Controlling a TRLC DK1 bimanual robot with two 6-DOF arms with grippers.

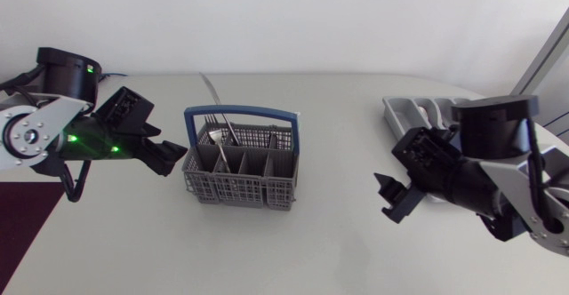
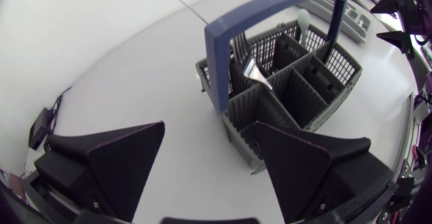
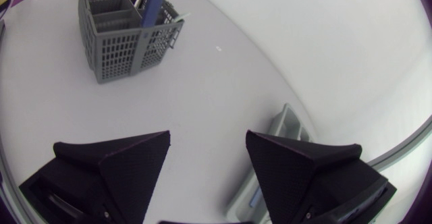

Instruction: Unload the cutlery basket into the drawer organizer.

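The left gripper [image 1: 171,159], fingers spread and empty, is seen just beside the cutlery basket [image 1: 238,188], which lies straight ahead of it. The right gripper [image 1: 388,197], likewise spread and empty, is seen well apart from the basket, near the drawer organizer [image 1: 406,115]. The cutlery [image 1: 227,128] is stood in the far compartments, long axes tilted away, and is judged best reached by the left arm.

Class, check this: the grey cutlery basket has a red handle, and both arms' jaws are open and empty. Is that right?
No: the handle of the cutlery basket is blue, not red; the head view shows it. The jaws are open and empty.
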